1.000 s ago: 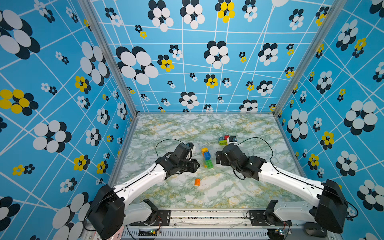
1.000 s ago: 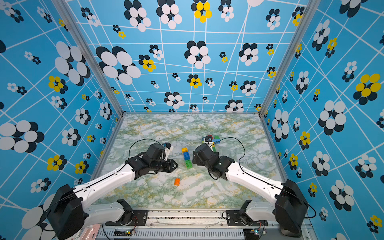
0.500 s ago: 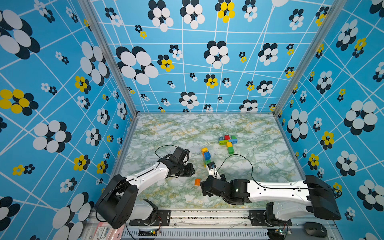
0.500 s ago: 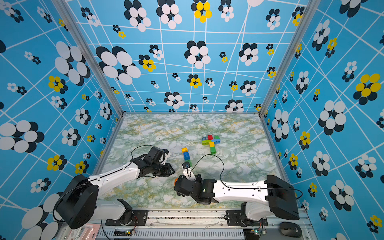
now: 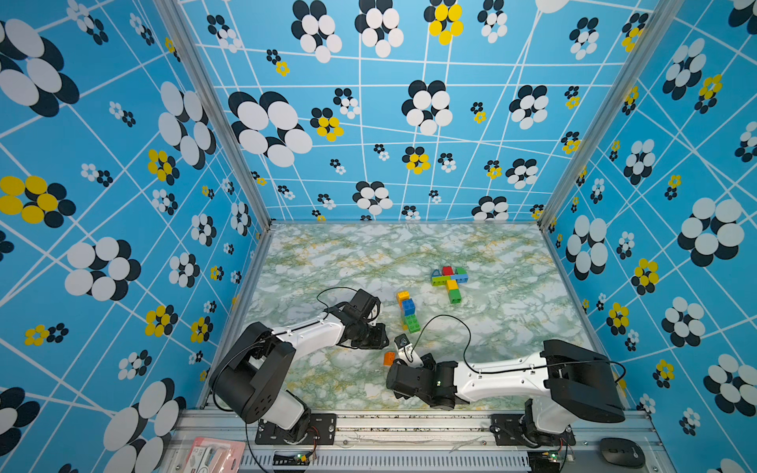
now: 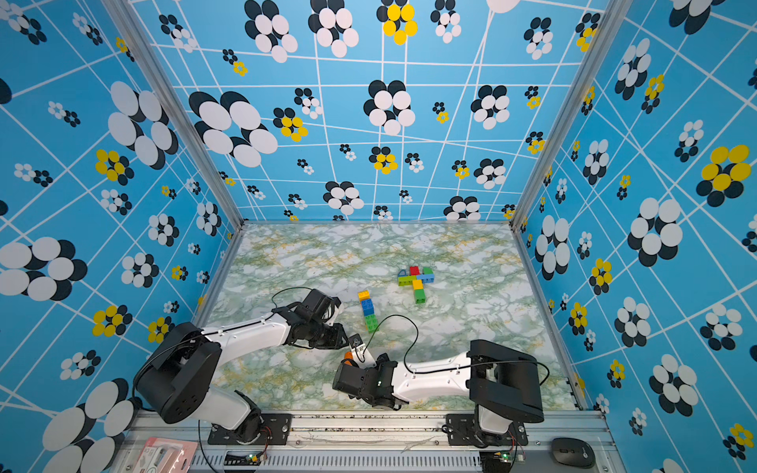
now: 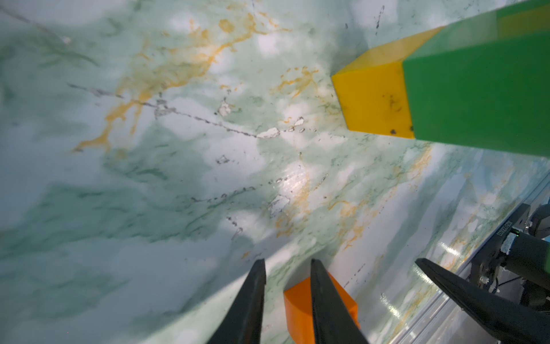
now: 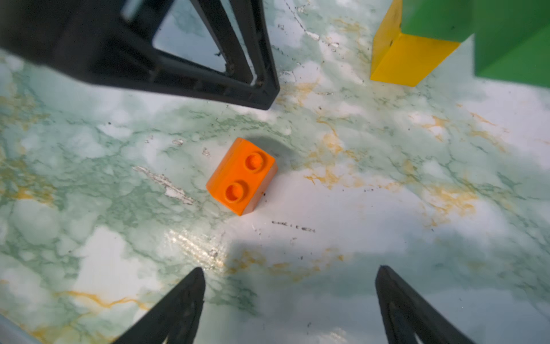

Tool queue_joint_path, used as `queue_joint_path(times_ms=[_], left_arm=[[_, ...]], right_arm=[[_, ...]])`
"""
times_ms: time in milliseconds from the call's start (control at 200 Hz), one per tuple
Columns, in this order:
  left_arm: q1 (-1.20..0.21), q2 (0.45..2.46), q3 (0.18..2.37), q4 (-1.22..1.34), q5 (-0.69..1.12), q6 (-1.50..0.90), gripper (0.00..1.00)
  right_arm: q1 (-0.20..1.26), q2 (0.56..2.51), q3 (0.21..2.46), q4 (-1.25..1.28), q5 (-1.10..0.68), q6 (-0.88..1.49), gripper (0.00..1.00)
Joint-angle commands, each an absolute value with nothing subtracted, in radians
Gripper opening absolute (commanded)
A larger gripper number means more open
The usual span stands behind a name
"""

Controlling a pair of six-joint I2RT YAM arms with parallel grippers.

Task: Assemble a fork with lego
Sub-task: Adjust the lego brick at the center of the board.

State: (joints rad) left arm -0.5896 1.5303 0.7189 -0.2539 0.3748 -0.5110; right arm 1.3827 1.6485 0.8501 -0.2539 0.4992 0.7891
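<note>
A lone orange lego brick lies studs-up on the marble table, near the front. My left gripper hangs just behind it, narrowly open, with nothing between its fingers; the brick shows past one finger. My right gripper is wide open and empty, short of the brick. A yellow, blue and green lego column lies close behind. Farther back lies a T-shaped lego piece in red, green, lime, blue and yellow.
The right arm lies low across the front of the table, and its cable loops up close to the column. Patterned walls enclose three sides. A metal rail runs along the front, with a black mouse at its right end.
My right arm has swung from beside the column down to the table's front, by the orange brick. The left arm has folded lower, its gripper staying near the brick, jaws slightly narrower.
</note>
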Motion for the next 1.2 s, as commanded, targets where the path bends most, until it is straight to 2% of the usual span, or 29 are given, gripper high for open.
queue_joint_path(times_ms=[0, 580, 1015, 1195], left_arm=[[-0.595, 1.557, 0.753, -0.252, 0.384, -0.487, 0.3], [-0.602, 1.542, 0.702, -0.293, 0.38, -0.475, 0.3], [-0.645, 1.401, 0.557, -0.289, 0.359, -0.572, 0.29], [-0.663, 1.325, 0.504, -0.32, 0.341, -0.6, 0.3]], right_arm=[[1.384, 1.673, 0.876, -0.256, 0.541, 0.815, 0.91], [1.341, 1.713, 0.896, -0.331, 0.617, 0.968, 0.9], [1.303, 1.706, 0.885, -0.325, 0.612, 1.08, 0.88], [1.305, 1.677, 0.87, -0.455, 0.649, 1.224, 0.87]])
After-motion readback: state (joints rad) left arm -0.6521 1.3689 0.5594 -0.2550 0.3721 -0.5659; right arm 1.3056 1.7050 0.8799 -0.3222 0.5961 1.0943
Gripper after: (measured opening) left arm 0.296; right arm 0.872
